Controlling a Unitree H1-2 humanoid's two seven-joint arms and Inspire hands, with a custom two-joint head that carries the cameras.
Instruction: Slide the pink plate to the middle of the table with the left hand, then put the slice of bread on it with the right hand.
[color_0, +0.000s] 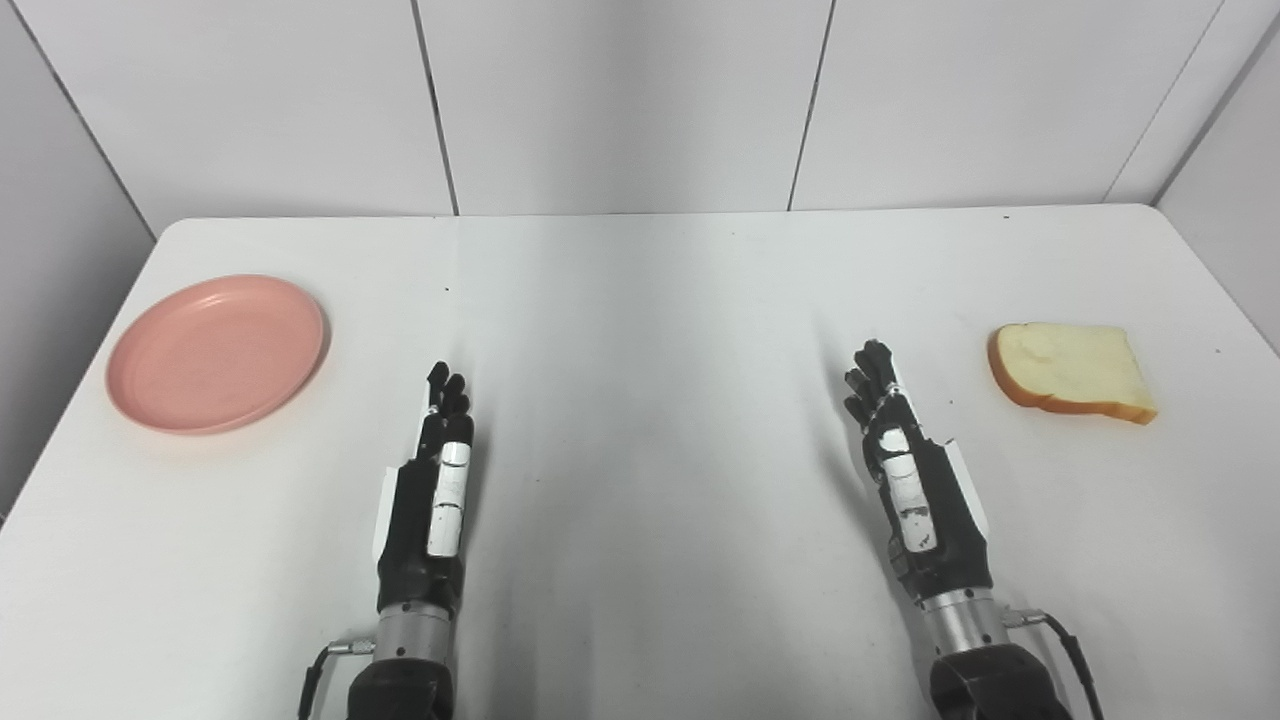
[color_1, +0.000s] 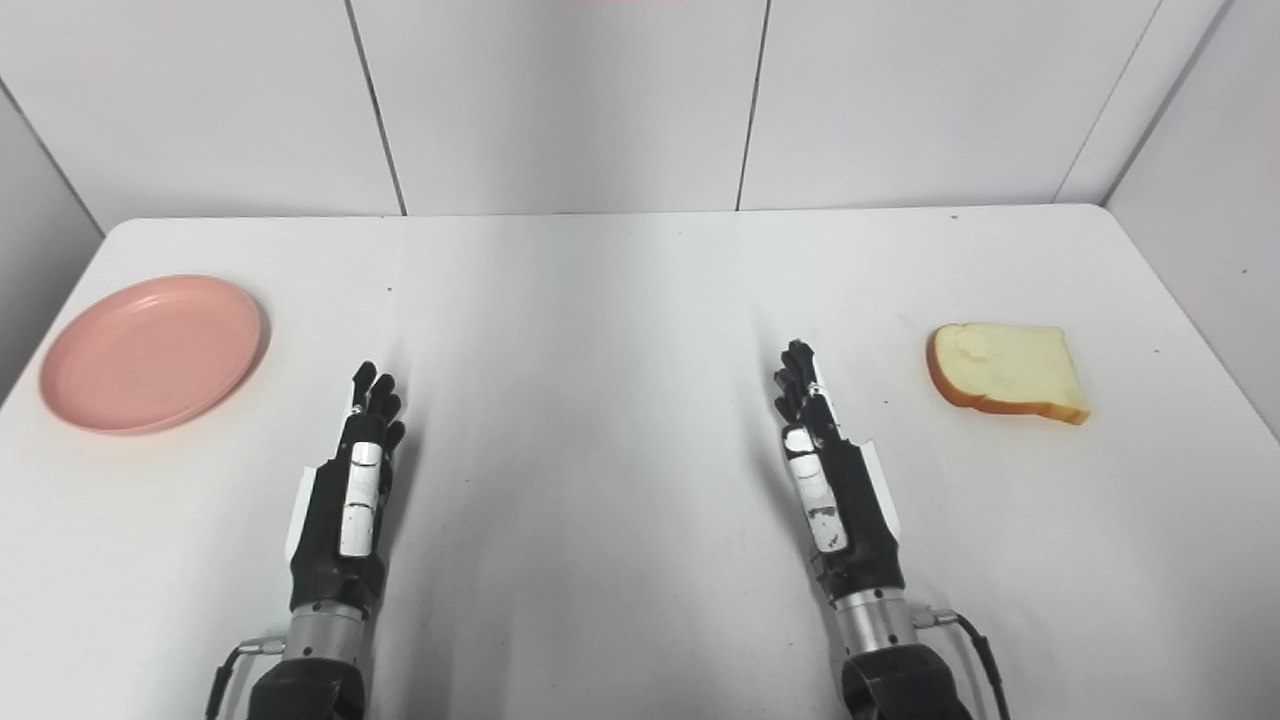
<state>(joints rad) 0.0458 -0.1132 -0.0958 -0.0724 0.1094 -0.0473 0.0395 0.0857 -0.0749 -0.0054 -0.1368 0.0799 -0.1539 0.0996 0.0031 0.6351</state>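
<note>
Our left hand (color_0: 430, 490) and right hand (color_0: 915, 480) hover over the table (color_0: 640, 300), fingers stretched out straight and holding nothing, while the pink plate (color_0: 217, 352) sits far left, close to the table's left edge, and the slice of bread (color_0: 1072, 372) lies far right. The plate looks stiff, light and likely slick, so we would press on its outer rim and push inward; the bread looks soft and crushable, best pinched gently by its crust. The middle between our hands is open.
</note>
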